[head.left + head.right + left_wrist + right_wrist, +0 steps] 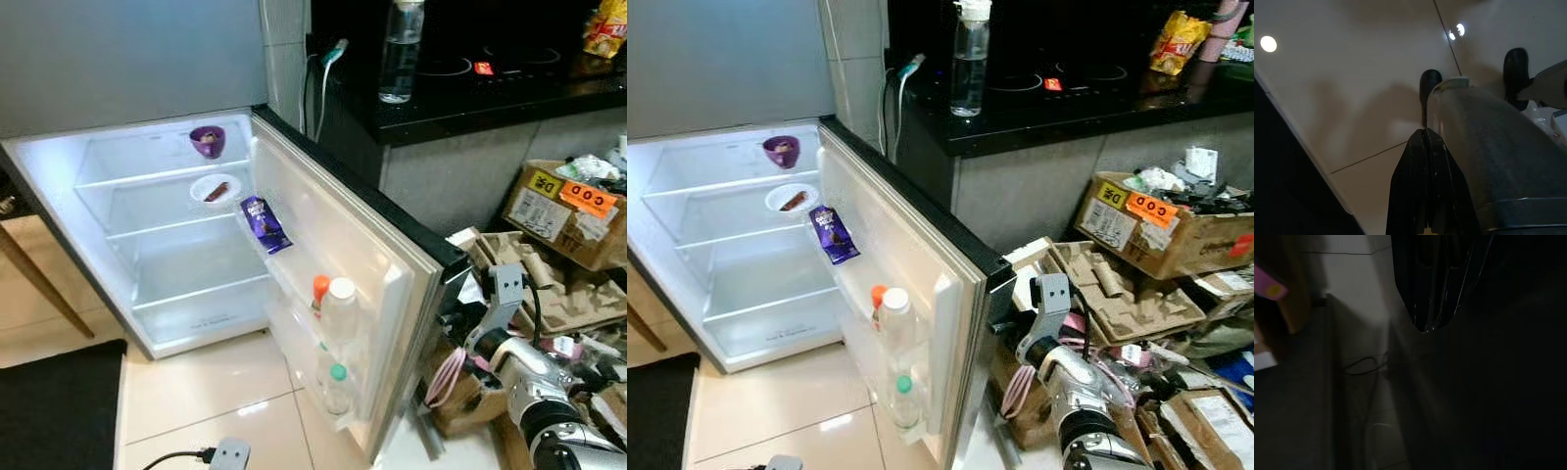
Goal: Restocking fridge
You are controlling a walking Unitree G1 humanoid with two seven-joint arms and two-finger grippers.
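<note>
The right arm [1073, 387] hangs low beside the cardboard clutter [1136, 284]; both sets of jaws look clenched, fingers [1425, 196] pressed together over pale floor tiles [1352, 98]. The fridge door [343, 264] stands wide open, with bottles [338, 313] in its lower rack and a purple snack packet [263, 223] higher up. Inside the fridge [167, 225], a plate [214, 190] and purple bowl [207, 141] sit on shelves. A water bottle [400, 49] stands on the black worktop [509, 93].

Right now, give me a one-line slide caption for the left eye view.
Open fridge: purple cup and plate on shelves, chocolate packet and bottles in the door.
</note>
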